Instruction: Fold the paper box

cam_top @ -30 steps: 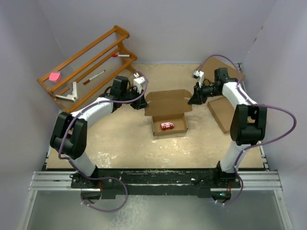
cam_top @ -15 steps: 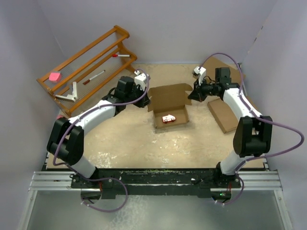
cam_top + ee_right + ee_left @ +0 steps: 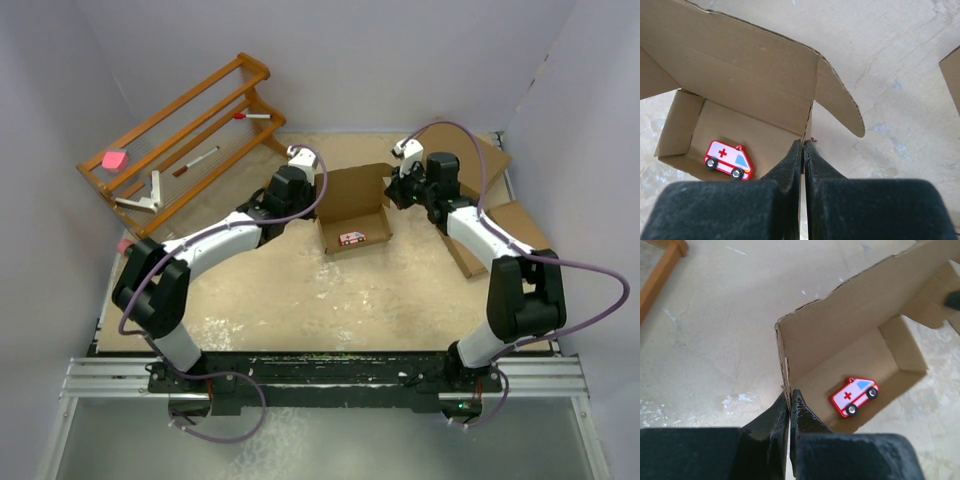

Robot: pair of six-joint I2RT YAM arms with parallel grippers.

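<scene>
Counted one left gripper [image 3: 790, 395] and one right gripper [image 3: 803, 145]. Between them, found one paper box [image 3: 352, 200] holding one toy ambulance [image 3: 351, 238]. Past the right gripper, tallied two flat cardboard boxes [image 3: 522, 222]; past the left gripper, one wooden rack [image 3: 215, 92], two red-capped markers [image 3: 197, 160], one pink block [image 3: 115, 159], one white bracket [image 3: 150, 192].

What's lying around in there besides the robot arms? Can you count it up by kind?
Cardboard boxes: 3 (paper box, flat boxes)
Toy ambulance: 1
Wooden rack: 1
Markers: 2
Pink block on rack: 1
White bracket: 1
Total listed: 9
</scene>
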